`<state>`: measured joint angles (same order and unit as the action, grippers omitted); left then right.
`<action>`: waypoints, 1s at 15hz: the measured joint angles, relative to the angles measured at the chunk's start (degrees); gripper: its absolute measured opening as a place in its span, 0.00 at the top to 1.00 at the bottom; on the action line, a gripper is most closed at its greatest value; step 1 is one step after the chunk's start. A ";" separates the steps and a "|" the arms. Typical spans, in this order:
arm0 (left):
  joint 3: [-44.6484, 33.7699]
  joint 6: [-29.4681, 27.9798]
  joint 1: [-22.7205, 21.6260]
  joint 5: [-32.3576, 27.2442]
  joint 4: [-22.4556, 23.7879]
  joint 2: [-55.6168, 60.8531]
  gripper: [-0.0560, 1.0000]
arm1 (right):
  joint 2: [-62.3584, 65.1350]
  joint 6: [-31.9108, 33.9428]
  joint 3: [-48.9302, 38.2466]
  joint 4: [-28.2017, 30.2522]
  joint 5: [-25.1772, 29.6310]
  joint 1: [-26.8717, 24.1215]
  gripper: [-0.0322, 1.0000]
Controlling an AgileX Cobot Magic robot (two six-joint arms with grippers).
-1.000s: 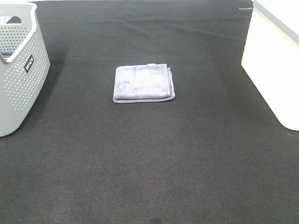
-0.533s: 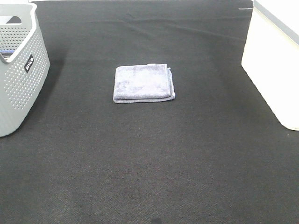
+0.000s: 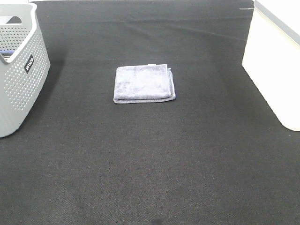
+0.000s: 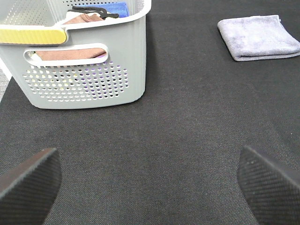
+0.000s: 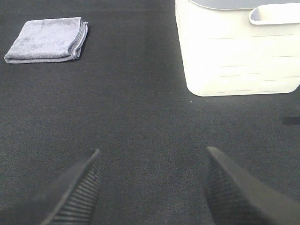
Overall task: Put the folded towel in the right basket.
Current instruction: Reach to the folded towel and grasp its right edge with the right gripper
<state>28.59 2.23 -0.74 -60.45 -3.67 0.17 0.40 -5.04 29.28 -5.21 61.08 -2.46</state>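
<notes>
A folded lavender-grey towel (image 3: 144, 84) lies flat on the black mat in the middle of the table; it also shows in the left wrist view (image 4: 258, 36) and the right wrist view (image 5: 48, 39). The white right basket (image 3: 274, 63) stands at the right edge; the right wrist view shows its wall and handle (image 5: 239, 51). Neither arm shows in the exterior high view. My left gripper (image 4: 150, 180) is open and empty, far from the towel. My right gripper (image 5: 152, 187) is open and empty, high over the mat, with the towel and the basket both ahead of it.
A grey perforated basket (image 3: 18, 70) stands at the left edge. The left wrist view shows it (image 4: 86, 70) holding brown cloth, a blue item and a black hanger. The black mat (image 3: 150, 159) covers the table.
</notes>
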 joint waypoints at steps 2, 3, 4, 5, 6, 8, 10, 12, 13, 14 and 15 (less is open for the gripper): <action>0.00 0.00 0.00 0.00 0.00 0.00 0.03 | 0.00 0.00 0.00 0.00 0.00 0.00 0.39; 0.00 0.00 0.00 0.00 0.00 0.00 0.03 | 0.00 0.00 0.00 0.00 0.00 0.00 0.39; 0.00 0.00 0.00 0.00 0.00 0.00 0.03 | 0.00 0.00 0.00 0.00 0.00 0.00 0.39; 0.00 0.00 0.00 0.00 0.00 0.00 0.03 | 0.00 0.00 0.00 0.00 0.00 0.00 0.39; 0.00 0.00 0.00 0.00 0.00 0.00 0.03 | 0.00 0.00 0.00 0.00 0.00 0.00 0.39; 0.00 0.00 0.00 0.00 0.00 0.00 0.03 | 0.00 0.00 0.00 0.00 0.00 0.00 0.39; 0.00 0.00 0.00 0.00 0.00 0.00 0.03 | 0.00 0.00 0.00 0.00 0.00 0.00 0.39; 0.00 0.00 0.00 0.00 0.00 0.00 0.03 | 0.00 0.00 0.00 0.00 0.00 0.00 0.39; 0.00 0.00 0.00 0.00 0.00 0.00 0.03 | 0.00 0.00 0.00 0.00 0.00 0.00 0.39; 0.00 0.00 0.00 0.00 0.00 0.00 0.03 | 0.00 0.00 0.00 0.00 0.00 0.00 0.39; 0.00 0.00 0.00 0.00 0.00 0.00 0.03 | 0.00 0.00 0.00 0.00 0.00 0.00 0.39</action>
<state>28.59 2.23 -0.74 -60.45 -3.67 0.17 0.40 -5.04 29.28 -5.21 61.08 -2.46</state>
